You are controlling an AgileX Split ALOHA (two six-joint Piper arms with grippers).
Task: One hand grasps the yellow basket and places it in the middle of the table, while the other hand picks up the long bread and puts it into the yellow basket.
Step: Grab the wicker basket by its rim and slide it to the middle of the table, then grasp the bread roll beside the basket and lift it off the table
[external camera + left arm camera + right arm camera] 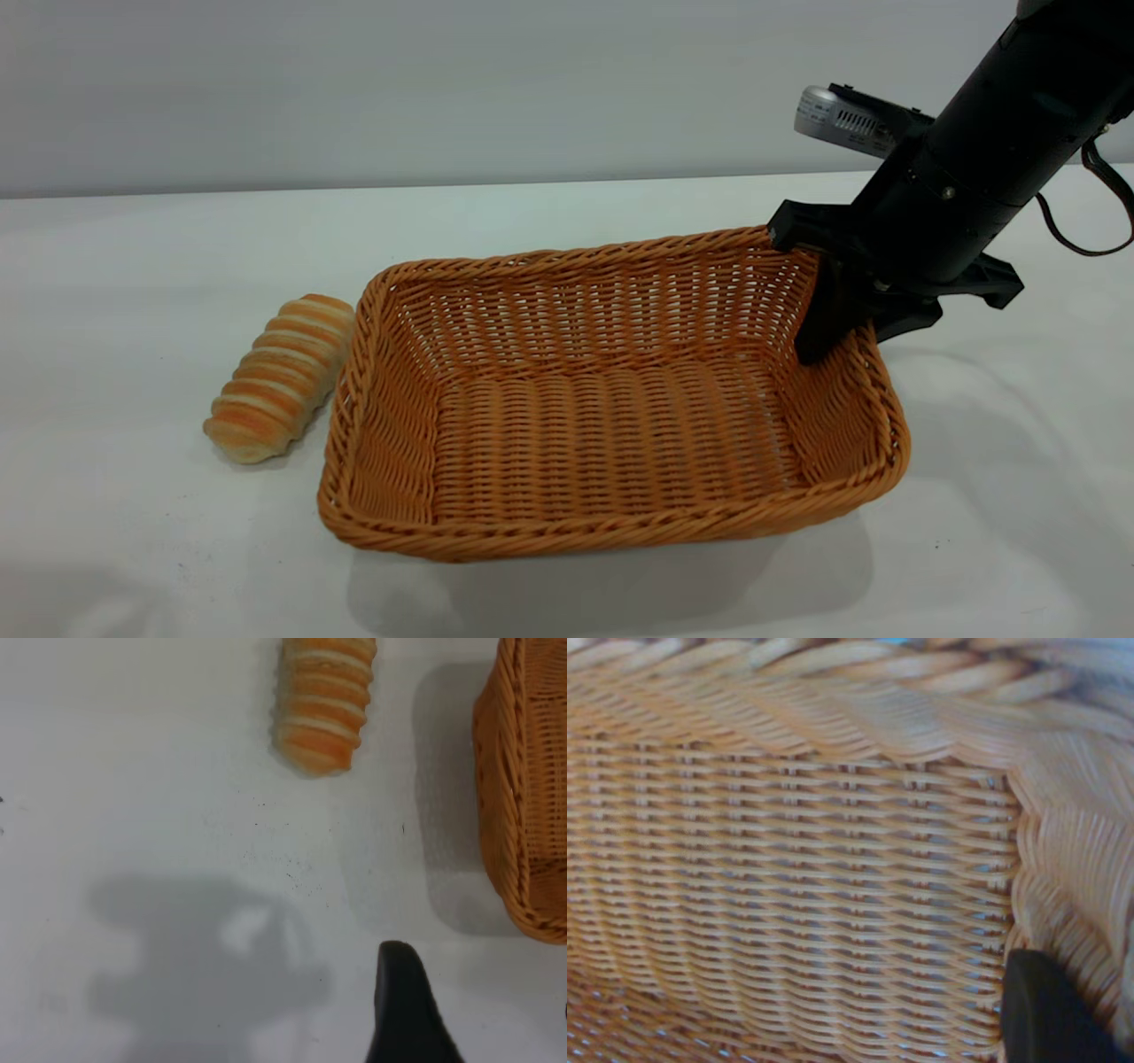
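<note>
- right now the right gripper [842,330] has its fingers [819,323] clamped on the right wall of the yellow basket [611,399], one dark finger inside against the weave and the other outside the braided rim, near the far right corner.
- in the right wrist view, one dark fingertip [1041,1014] lies against the inner weave just under the rim.
- the right arm slopes down to that corner from the upper right of the exterior view.
- the yellow basket is tilted, its right side held up off the white desk [133,532], about mid-desk, open side up.
- the long bread [279,377] lies on the desk just beside the basket's left wall, outside it; whether they touch, i cannot tell.
- the left gripper shows only one dark fingertip [403,1010] in its own wrist view, above bare desk, apart from the bread and the basket corner; whether its fingers are apart or together, i cannot tell.
</note>
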